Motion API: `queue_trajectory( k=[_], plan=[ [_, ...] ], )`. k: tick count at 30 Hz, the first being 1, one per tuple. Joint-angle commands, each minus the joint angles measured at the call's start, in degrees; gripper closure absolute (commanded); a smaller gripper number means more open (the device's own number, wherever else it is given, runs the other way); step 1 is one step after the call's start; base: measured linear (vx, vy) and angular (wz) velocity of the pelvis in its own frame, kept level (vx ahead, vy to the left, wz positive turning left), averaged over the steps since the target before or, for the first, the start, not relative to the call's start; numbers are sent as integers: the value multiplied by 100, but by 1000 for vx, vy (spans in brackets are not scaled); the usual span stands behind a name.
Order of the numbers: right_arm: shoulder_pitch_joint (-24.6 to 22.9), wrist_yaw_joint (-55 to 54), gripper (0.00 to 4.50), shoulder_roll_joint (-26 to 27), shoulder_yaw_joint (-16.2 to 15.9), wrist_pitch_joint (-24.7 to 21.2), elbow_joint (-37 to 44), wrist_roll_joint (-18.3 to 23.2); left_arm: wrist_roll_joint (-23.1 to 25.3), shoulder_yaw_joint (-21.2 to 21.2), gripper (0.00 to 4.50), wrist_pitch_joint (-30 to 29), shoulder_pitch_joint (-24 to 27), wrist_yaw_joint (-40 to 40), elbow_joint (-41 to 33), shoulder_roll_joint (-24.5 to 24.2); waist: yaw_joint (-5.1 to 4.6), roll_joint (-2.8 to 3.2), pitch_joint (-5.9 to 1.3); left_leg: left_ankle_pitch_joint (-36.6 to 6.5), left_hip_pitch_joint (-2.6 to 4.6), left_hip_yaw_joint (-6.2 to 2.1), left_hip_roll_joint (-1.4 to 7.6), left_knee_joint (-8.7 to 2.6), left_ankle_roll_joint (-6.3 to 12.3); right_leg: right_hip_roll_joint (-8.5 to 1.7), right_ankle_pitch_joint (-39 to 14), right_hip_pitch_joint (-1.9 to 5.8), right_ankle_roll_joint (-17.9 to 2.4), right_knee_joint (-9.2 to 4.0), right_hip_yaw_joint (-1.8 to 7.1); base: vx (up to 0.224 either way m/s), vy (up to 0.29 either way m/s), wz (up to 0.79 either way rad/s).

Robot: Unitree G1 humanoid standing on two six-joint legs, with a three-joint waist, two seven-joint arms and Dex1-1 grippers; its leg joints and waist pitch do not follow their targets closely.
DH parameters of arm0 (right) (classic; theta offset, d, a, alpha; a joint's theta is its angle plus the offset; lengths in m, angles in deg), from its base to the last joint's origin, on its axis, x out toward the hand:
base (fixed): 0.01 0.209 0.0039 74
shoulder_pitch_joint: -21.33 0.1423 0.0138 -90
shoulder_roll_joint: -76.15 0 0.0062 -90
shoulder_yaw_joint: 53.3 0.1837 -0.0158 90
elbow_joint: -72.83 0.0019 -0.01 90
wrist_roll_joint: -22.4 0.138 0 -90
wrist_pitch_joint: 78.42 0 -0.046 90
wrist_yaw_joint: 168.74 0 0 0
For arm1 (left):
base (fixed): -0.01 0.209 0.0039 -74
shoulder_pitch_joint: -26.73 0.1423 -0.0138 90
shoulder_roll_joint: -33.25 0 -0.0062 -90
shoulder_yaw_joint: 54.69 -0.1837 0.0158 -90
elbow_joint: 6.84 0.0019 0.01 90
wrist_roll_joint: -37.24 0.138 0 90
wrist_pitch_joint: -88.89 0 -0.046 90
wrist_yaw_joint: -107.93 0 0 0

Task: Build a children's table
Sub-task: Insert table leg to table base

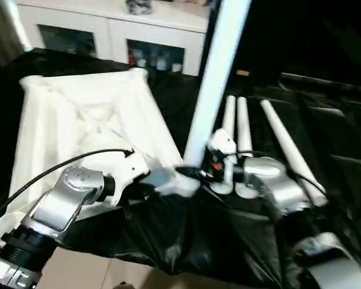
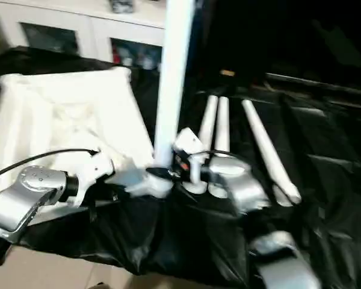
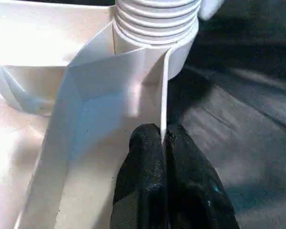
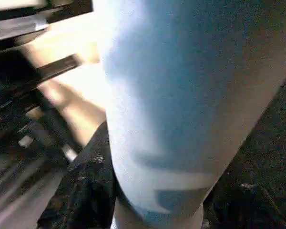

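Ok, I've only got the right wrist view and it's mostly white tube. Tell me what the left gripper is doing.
Observer: The left gripper is shut on a thin rib of the upturned table top, right beside the corner socket.
Operator: Now tell me how far the leg is in.
Observer: Screw threads on the upright leg show above that socket, so it looks not fully seated.
Operator: Count the spare legs for me.
Observer: Three spare legs lie on the black sheet, just beyond the right gripper.
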Motion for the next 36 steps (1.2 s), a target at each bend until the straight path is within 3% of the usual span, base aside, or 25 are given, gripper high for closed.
queue_trajectory(
  k=[1, 3, 7, 9, 12, 17, 25, 28, 36],
  plan=[
    [-103, -636, 261, 11, -53, -91, -582, -434, -107, 421, 450, -279, -132, 333, -682, 148, 12, 116, -257, -1476, 8, -151, 318, -528, -223, -534, -1698, 180, -1075, -543, 306, 0, 0, 0],
    [-38, -1079, 261, 197, 13, -133, -769, -471, -37, 502, 450, -732, -101, 689, -998, 339, -1, 119, -277, -1331, 23, -130, 316, -502, -176, -518, -1360, 175, -1169, -511, 320, 0, 0, 0],
    [199, -2051, 261, 621, 95, -154, -1358, -602, 60, 585, 450, -1672, -97, 1502, -1589, 1039, -47, 112, -305, -889, -19, -111, 294, -472, -90, -488, -614, 218, -1300, -458, 305, 0, 0, 0],
    [290, -2331, 261, 791, 119, -193, -1522, -608, 149, 569, 450, -1858, -105, 1868, -1665, 1448, -49, 103, -309, -741, -24, -96, 290, -453, -19, -484, -312, 225, -1345, -445, 308, 0, 0, 0],
    [412, -2523, 261, 1039, 136, -163, -1731, -622, 305, 530, 450, -1976, -117, 2531, -1521, 1995, -26, 87, -299, -741, -23, -86, 284, -445, 45, -483, -293, 218, -1323, -466, 301, 0, 0, 0],
    [439, -2521, 261, 1123, 207, -168, -1800, -565, 393, 510, 450, -1955, -191, 2692, -1373, 2007, -4, 107, -275, -1201, -15, -113, 288, -485, 13, -485, -994, 187, -1062, -528, 300, 0, 0, 0],
    [501, -2443, 261, 1136, 385, -45, -1855, -465, 453, 481, 450, -2002, -302, 2683, -1309, 1867, -17, 123, -286, -1221, -21, -117, 290, -491, -30, -482, -862, 181, -1066, -522, 300, 0, 0, 0],
    [515, -2377, 191, 1176, 506, -65, -1819, -342, 436, 443, 450, -1959, -300, 2644, -1293, 1805, -20, 141, -294, -1265, -15, -119, 291, -493, -41, -484, -849, 182, -1088, -519, 303, 0, 0, 0],
    [565, -2212, 120, 1195, 627, -36, -1712, -229, 373, 267, 450, -1548, -193, 2280, -1341, 1510, -3, 148, -347, -772, -34, -99, 292, -453, 62, -483, -146, 209, -1257, -448, 300, 0, 0, 0]
  ],
)
